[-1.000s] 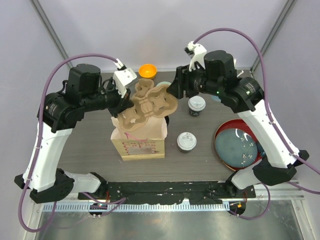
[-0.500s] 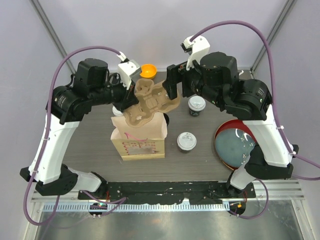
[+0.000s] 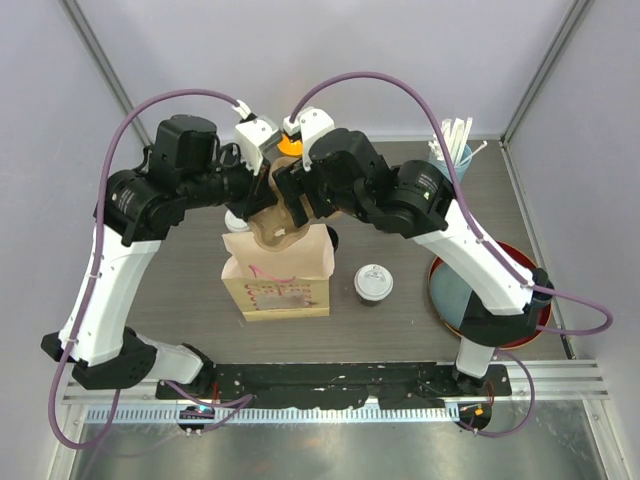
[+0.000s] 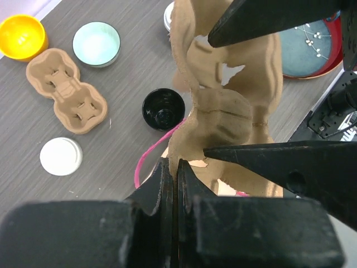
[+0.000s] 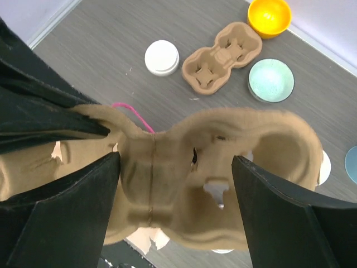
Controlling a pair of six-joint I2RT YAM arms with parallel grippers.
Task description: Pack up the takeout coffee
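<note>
Cup carrier (image 3: 262, 222) mostly hidden under arms, red tray (image 3: 433, 287) partly behind right arm

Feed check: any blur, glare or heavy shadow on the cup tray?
Top external: even light, no glare, brown moulded-pulp cup tray sharp. Left wrist: left gripper blurred up close, tray crisp. Right wrist: tray crisp, right gripper a featureless black silhouette.

loc: robot lab test cell | evid: plain pale walls (image 3: 350, 40), metal corner posts (image 3: 93, 50), mount rail (image 3: 330, 378) at tbl (image 3: 190, 290) edge
</note>
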